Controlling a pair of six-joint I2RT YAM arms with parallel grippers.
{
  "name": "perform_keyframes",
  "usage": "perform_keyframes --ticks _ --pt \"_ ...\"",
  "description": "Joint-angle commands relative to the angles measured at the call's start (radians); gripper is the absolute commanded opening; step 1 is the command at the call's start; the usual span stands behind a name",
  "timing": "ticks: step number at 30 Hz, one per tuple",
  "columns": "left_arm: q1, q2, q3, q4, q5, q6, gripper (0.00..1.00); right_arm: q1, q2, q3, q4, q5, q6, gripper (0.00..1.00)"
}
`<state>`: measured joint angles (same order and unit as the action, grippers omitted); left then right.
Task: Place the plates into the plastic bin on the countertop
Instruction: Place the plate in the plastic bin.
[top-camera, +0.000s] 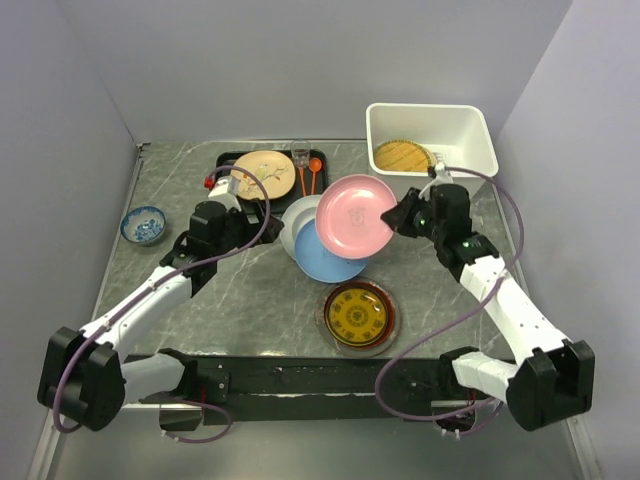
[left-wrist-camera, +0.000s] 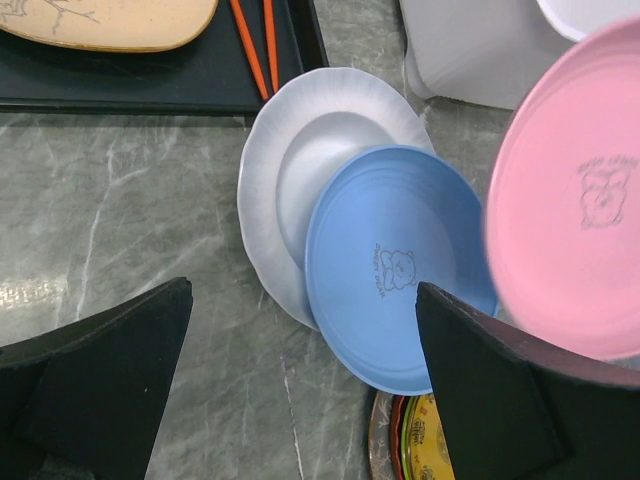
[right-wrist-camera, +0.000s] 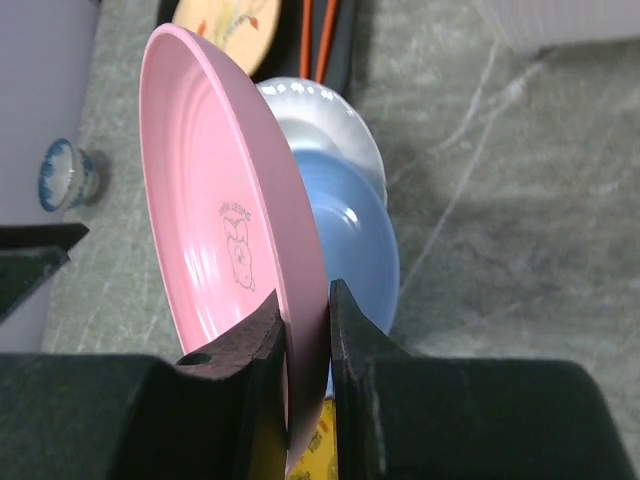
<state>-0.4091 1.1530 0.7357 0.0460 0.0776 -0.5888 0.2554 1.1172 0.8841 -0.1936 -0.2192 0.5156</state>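
My right gripper is shut on the rim of a pink plate, holding it tilted on edge above the countertop. Under it a blue plate overlaps a white plate. A gold-patterned dark red plate lies nearer me. A cream floral plate sits on the black tray. The white plastic bin at the back right holds a yellowish plate. My left gripper is open and holds nothing, left of the white plate.
A small blue-patterned bowl stands at the left. An orange spoon and another orange utensil lie on the tray's right side. Grey walls close in the left, back and right sides.
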Motion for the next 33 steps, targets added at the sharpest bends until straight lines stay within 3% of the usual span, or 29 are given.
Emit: perform_keyframes --ticks 1,12,21,33 --pt "-0.005 -0.058 0.005 -0.043 -0.052 0.020 0.99 -0.056 0.049 0.122 0.080 -0.117 -0.015 0.00" --pt "-0.008 -0.046 0.027 -0.077 -0.038 0.041 0.99 -0.189 0.170 0.230 0.151 -0.223 0.058 0.00" --pt "-0.036 0.028 0.045 -0.002 0.017 0.043 0.99 -0.251 0.144 0.187 0.157 -0.201 0.083 0.00" --pt "-0.063 0.057 0.047 0.006 0.021 0.047 0.99 -0.331 0.253 0.315 0.177 -0.192 0.141 0.00"
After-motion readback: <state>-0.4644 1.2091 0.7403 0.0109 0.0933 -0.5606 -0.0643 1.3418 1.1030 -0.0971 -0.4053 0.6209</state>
